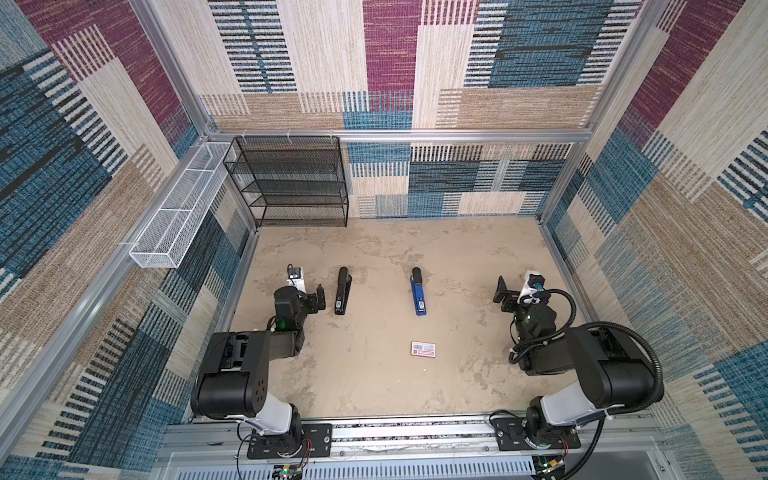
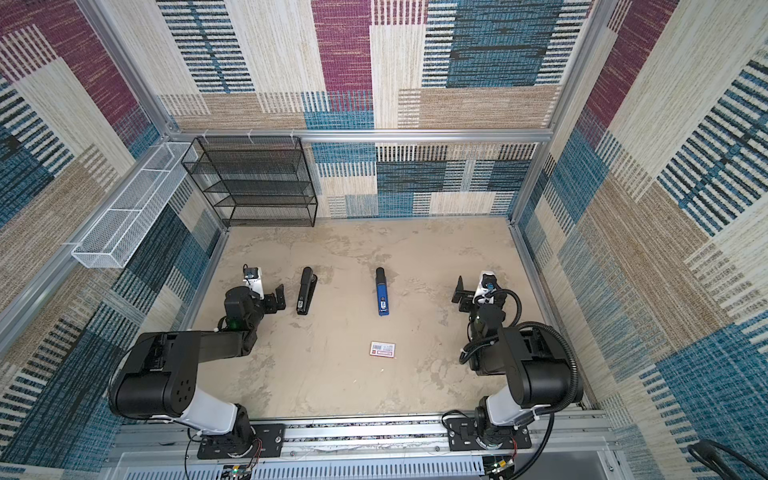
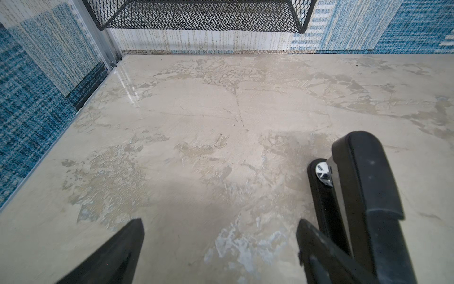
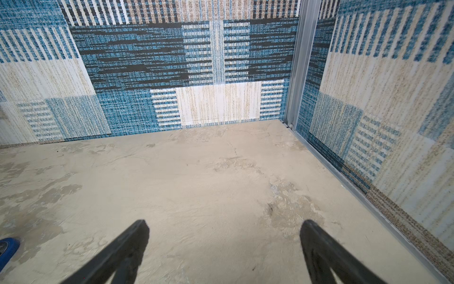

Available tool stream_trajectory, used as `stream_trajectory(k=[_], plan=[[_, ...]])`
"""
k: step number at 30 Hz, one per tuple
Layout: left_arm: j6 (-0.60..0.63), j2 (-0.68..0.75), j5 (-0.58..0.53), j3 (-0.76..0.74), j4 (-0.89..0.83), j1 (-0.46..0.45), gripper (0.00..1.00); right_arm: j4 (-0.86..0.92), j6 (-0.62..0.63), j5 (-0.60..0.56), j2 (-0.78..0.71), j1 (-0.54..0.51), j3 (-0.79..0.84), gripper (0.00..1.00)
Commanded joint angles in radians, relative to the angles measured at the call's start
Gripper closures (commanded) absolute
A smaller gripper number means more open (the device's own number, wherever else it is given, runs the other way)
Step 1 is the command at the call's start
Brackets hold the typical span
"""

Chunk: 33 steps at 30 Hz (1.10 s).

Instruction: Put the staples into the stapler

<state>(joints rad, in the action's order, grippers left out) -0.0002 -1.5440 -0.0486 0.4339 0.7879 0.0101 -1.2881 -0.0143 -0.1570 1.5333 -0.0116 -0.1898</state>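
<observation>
The staples show only as a small white-and-red barcoded box (image 1: 423,349) (image 2: 382,349) lying flat on the table's front middle. A black stapler (image 1: 343,291) (image 2: 306,291) and a blue stapler (image 1: 417,292) (image 2: 381,293) lie closed further back, side by side and apart. My left gripper (image 1: 307,293) (image 3: 220,222) stands open just left of the black stapler (image 3: 363,186), with nothing between its fingers. My right gripper (image 1: 517,289) (image 4: 224,222) is open and empty over bare table at the right; a sliver of the blue stapler (image 4: 7,246) shows at its view's edge.
A black mesh shelf (image 1: 291,183) stands at the back left corner. A white mesh basket (image 1: 178,208) hangs on the left wall. Carpeted walls close in three sides, and an aluminium rail (image 1: 415,432) carrying both arm bases runs along the front.
</observation>
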Motion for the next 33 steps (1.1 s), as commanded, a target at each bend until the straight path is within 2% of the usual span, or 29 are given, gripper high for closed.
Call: stream_trajectory(k=[1,13,15,17,19,22,23,25,28,29,30,32,33], plan=[[0.016,0.003,0.004,0.0,0.016,0.001,0.01,-0.028,-0.002,0.005,0.0,-0.001,-0.002,0.0],[0.013,0.005,0.007,0.0,0.013,0.003,0.01,-0.034,-0.001,0.004,-0.002,-0.001,0.001,0.0],[-0.002,0.032,-0.05,0.007,-0.015,-0.003,0.01,0.032,-0.009,-0.004,-0.039,-0.002,-0.014,0.0],[-0.02,0.082,-0.111,0.06,-0.146,-0.004,0.0,0.014,0.015,0.009,-0.041,-0.01,-0.01,0.0],[-0.027,0.126,-0.134,0.12,-0.299,-0.004,0.01,0.158,0.015,-0.019,-0.096,-0.021,-0.07,0.0],[-0.075,0.192,-0.161,0.151,-0.379,-0.005,0.01,0.383,0.004,-0.038,-0.164,-0.019,-0.183,0.0],[-0.105,0.216,-0.146,0.157,-0.394,-0.003,0.0,0.409,-0.013,-0.031,-0.183,-0.019,-0.199,0.0],[-0.226,0.268,-0.025,0.161,-0.402,0.014,0.01,0.475,-0.104,0.0,-0.226,-0.017,-0.239,0.0],[-0.499,0.314,0.136,0.145,-0.368,0.045,0.0,0.77,-0.416,-0.038,-0.259,-0.008,-0.366,0.0],[-0.536,0.32,0.181,0.144,-0.361,0.05,0.01,0.812,-0.428,0.037,-0.252,0.004,-0.396,0.0],[-0.555,0.323,0.231,0.153,-0.374,0.051,0.01,0.848,-0.416,0.12,-0.242,0.007,-0.427,0.03],[-0.57,0.32,0.295,0.212,-0.495,0.051,0.02,0.884,-0.401,0.258,-0.231,0.007,-0.462,0.22],[-0.554,0.311,0.34,0.252,-0.581,0.05,0.09,0.904,-0.408,0.306,-0.232,0.007,-0.475,0.29]])
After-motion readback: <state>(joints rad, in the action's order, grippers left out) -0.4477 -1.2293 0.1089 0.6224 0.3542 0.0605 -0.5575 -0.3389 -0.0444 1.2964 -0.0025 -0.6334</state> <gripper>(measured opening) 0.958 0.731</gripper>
